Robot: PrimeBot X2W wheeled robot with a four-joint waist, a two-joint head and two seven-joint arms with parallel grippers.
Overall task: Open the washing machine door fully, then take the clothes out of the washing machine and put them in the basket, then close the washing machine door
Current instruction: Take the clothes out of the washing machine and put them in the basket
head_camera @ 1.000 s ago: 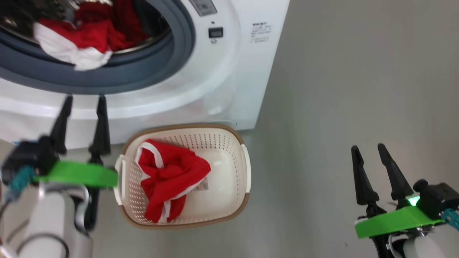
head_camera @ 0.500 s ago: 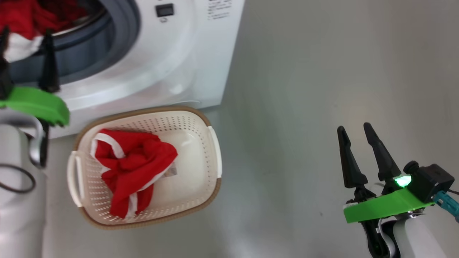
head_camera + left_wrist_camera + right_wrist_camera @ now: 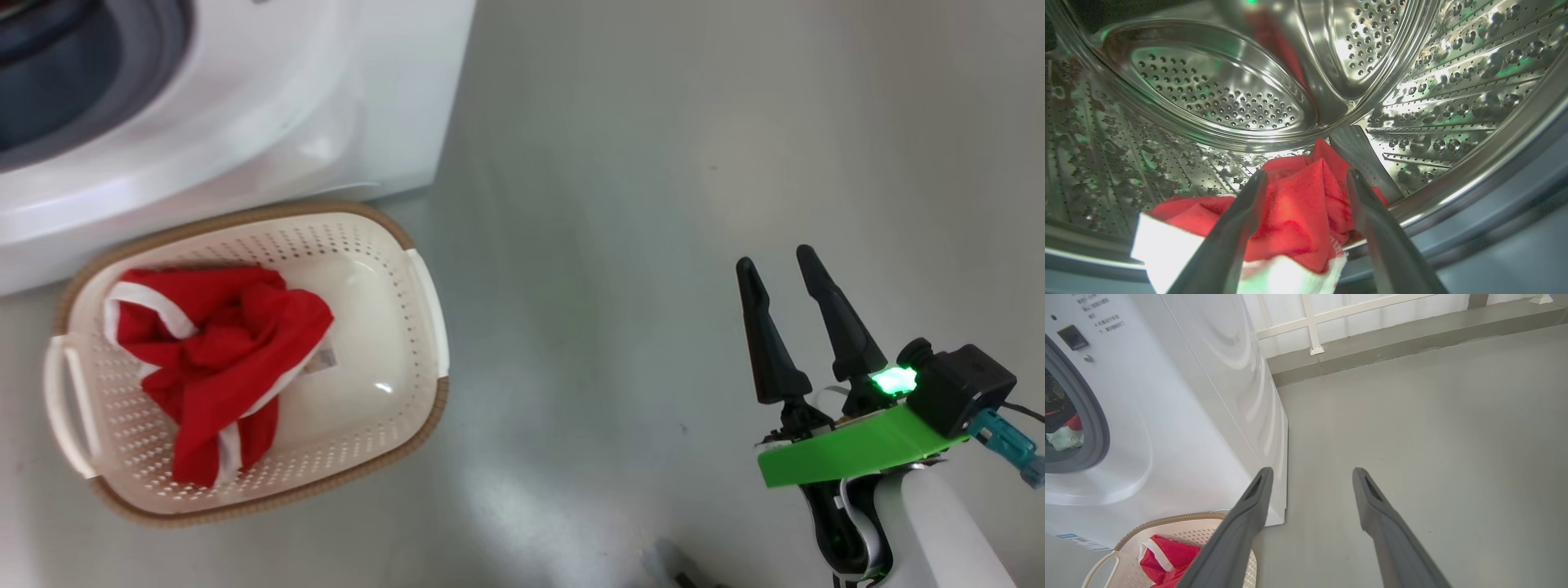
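Clothes [image 3: 1298, 212], soft and light, are lying at the drum [image 3: 1216, 98] lip; our wide left pincer [image 3: 1307, 173] is straddling their bunched red ridge, our best hold, perhaps not touching. Right pincer [image 3: 774, 255] is idling wide.

Spread jaws of right gripper [image 3: 1311, 470] over grey floor [image 3: 1433, 428]; leftward, washing machine [image 3: 1188, 416] and basket [image 3: 1167, 520] holding clothes [image 3: 1167, 557].

No text legible anywhere.
Washing machine [image 3: 1180, 416] front, top corner: few lines of small grey print [image 3: 1094, 312], too small to read; dark display [image 3: 1072, 337] just below.
Low on front: blue-and-white label [image 3: 1079, 540], lettering unreadable.
Basket [image 3: 429, 302]: sticker [image 3: 324, 357] inside, partly under red clothes [image 3: 212, 359], print blurred.
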